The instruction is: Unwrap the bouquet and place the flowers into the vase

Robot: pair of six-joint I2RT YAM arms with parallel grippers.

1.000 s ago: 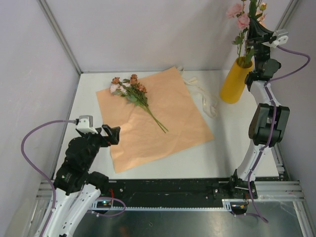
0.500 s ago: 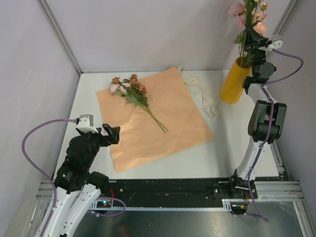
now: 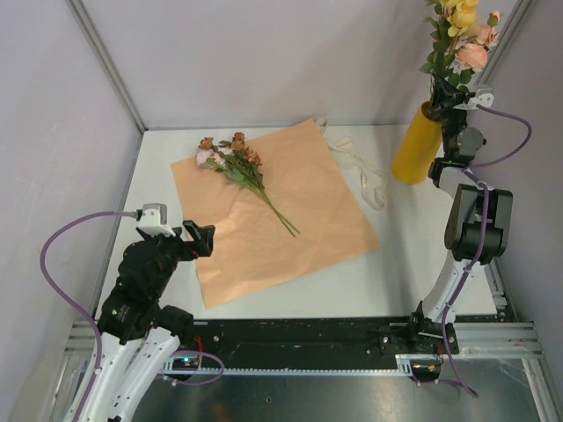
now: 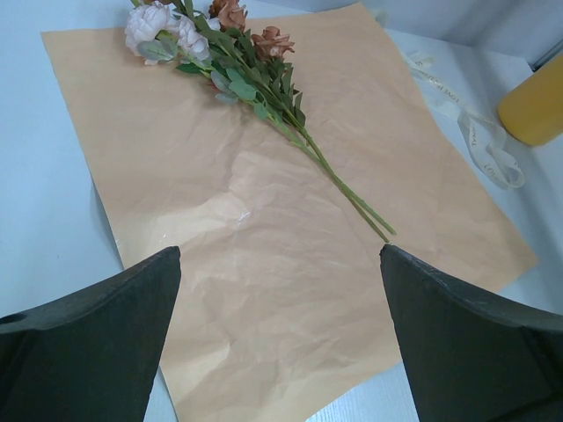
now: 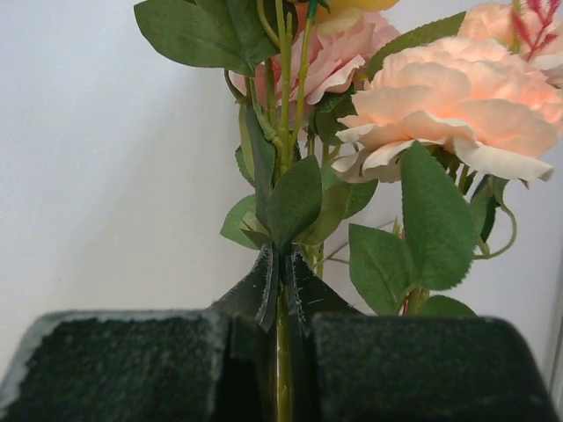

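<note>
— Bench [image 3: 396, 264], white. What's on it, biggest first?

— Wrapping paper [image 3: 321, 198], peach-orange, spread flat mid-bench. Vase [image 3: 412, 154], mustard-yellow cylinder, upright at the far right corner, off the paper.

— And the hands?

— Left hand [image 3: 198, 239], fingers spread wide, holding nothing, hovering at the paper's near left edge. Right hand [image 5: 280, 290], pinched tight on the stems of a pink-and-yellow bunch [image 3: 462, 40], upright just over the vase mouth; stem ends hidden.

— The rest?

— Loose flowers [image 3: 237, 163], pink and rust-brown, lying on the paper's far left part, stems pointing toward its middle. Ribbon [image 3: 369, 176], cream, on the bench between paper and vase.
</note>
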